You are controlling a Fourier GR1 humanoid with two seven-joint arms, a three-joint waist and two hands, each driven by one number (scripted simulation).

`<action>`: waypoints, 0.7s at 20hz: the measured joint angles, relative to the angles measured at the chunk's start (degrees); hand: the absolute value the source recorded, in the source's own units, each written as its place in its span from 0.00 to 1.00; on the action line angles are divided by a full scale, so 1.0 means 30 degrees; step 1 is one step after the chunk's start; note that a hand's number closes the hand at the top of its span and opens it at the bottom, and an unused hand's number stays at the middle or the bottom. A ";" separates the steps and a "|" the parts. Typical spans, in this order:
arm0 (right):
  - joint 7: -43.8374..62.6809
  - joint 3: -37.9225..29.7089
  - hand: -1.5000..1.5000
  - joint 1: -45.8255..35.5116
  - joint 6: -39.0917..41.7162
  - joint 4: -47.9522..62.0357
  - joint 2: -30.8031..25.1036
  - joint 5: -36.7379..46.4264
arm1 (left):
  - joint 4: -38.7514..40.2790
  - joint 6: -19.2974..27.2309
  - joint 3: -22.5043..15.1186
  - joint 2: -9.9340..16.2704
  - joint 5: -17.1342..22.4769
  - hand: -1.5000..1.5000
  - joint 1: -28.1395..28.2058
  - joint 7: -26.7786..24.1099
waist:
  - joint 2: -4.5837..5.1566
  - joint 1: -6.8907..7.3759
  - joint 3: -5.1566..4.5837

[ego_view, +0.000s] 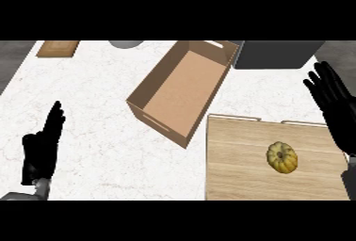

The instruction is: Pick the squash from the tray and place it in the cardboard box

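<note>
A white, faintly veined stone surface (104,108) fills most of the view from above. At the lower right lies a pale wooden tray (236,174) with visible grain and a thin raised rim, its lower and right edges cut off by the view. On the tray, right of its middle, sits the squash (282,157), small, yellow-orange, ribbed and rounded, with bare wood all around it. Just up and left of the tray stands an open cardboard box (182,89), brown, long and rectangular, turned at an angle, with a slot handle in each short end; its near corner almost meets the tray's upper left corner. A dark grey block (274,54) sits behind the box at the top, a small wooden board (58,48) lies at the top left corner, and a grey round object (125,44) shows at the top edge. The left hand (40,146) rests at the lower left, fingers straight and together, pointing up, over a wide bare stretch. The right hand (335,106) stands at the right edge above the tray, fingers spread and straight, holding nothing.
</note>
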 measured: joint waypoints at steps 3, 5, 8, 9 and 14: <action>0.0765 0.0825 0.00 0.0212 0.0146 -0.0434 -0.0708 0.1355 | 0.0229 -0.0366 0.0404 0.0616 -0.0255 0.50 -0.0130 -0.0076 | 0.0283 0.0139 0.0089; 0.1505 0.1696 0.00 0.0211 0.0682 -0.0254 -0.1686 0.2530 | 0.0493 -0.0344 0.0516 0.1318 -0.0906 0.50 -0.0340 -0.0150 | 0.0414 0.0255 0.0115; 0.1847 0.3414 0.00 -0.0082 0.2515 -0.0439 -0.4644 0.5540 | 0.0721 -0.0514 0.0564 0.1989 -0.1368 0.50 -0.0505 -0.0206 | 0.0531 0.0804 -0.0173; 0.1798 0.4075 0.00 -0.0074 0.3189 -0.0516 -0.5823 0.6842 | 0.0780 -0.0600 0.0570 0.2159 -0.1441 0.50 -0.0554 -0.0172 | 0.0559 0.0855 -0.0177; -0.1243 0.4698 0.00 0.2083 0.3743 0.0532 -0.7559 0.9547 | 0.2019 -0.1247 0.1125 0.2608 -0.1551 0.50 -0.0973 -0.0250 | 0.0584 0.0301 0.0086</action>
